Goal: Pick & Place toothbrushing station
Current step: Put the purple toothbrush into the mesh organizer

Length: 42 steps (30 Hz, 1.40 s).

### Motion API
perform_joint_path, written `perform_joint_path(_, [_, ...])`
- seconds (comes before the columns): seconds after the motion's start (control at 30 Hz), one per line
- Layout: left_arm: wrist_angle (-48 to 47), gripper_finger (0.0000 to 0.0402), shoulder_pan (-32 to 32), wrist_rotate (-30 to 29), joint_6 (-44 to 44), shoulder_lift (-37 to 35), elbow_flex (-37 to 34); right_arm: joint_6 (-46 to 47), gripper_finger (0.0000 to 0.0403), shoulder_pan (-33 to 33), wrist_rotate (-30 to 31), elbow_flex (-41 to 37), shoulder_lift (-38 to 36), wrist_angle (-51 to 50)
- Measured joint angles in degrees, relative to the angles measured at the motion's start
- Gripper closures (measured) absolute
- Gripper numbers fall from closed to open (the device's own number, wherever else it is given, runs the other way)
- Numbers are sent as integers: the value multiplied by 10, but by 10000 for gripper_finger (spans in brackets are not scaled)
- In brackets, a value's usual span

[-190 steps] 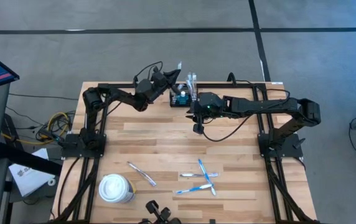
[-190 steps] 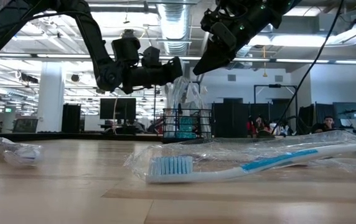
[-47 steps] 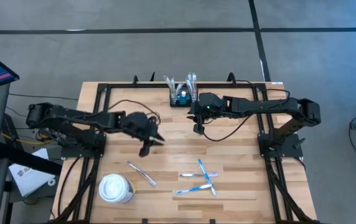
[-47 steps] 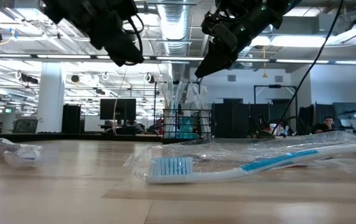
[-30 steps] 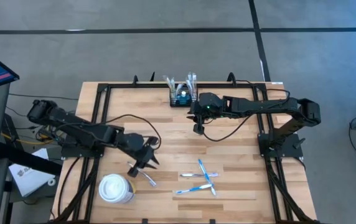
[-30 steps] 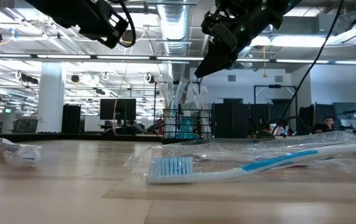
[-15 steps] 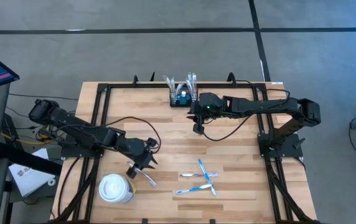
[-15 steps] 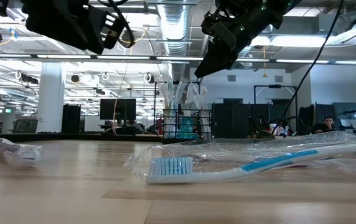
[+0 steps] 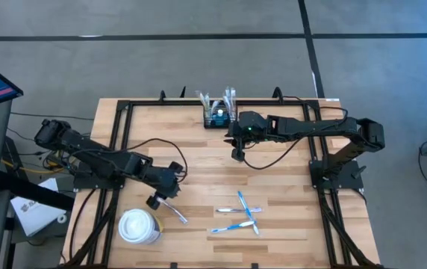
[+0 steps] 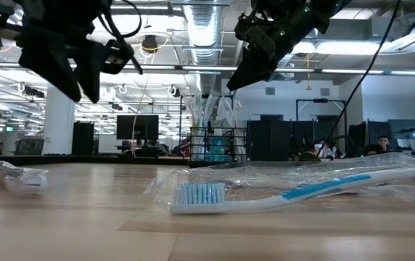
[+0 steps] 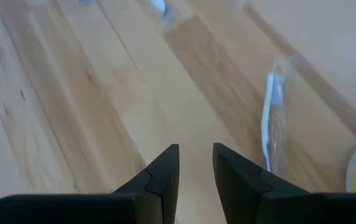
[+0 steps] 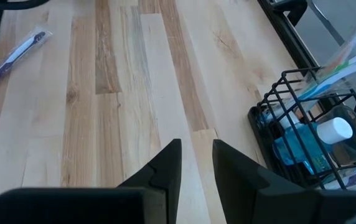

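Toothbrushing station [image 9: 217, 115] holds wrapped toothbrushes [image 12: 351, 45]; blue bottle [image 12: 312, 140] inside.

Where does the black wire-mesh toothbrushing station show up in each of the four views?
High view: the toothbrushing station sits at the table's far edge, centre, just left of the right tool.
Low view: it stands mid-picture on the far tabletop, below the right arm.
Left wrist view: not in it.
Right wrist view: at the right edge.
Shared landmark: the wrapped toothbrushes standing in it.
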Motion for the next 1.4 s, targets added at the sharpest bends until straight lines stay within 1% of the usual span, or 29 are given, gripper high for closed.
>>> perform_joint_path(0.23, [-69,312,1,-2,-23,0,0,0,321,0,0,0,0,0])
perform_joint_path(0.53, [-105,312,1,-2,-37,0,0,0,321,0,0,0,0,-1])
perform_joint_path(0.67, [-139,312,1,-2,-37,0,0,0,321,0,0,0,0,-1])
perform_joint_path(0.8, [-141,312,-1,0,-37,0,-32,0,321,0,0,0,0,-1])
perform_joint_path(0.97, [-129,312,-2,25,-37,2,-73,0,321,0,0,0,0,-1])
perform_joint_path(1.17, [-100,312,-2,26,-37,2,-84,0,321,0,0,0,0,-1])
perform_joint_path(1.3, [-99,312,-2,27,-48,2,-85,0,321,0,0,0,0,-1])
perform_joint_path(1.4, [-96,312,-2,43,-52,2,-85,0,321,0,0,0,0,-1])
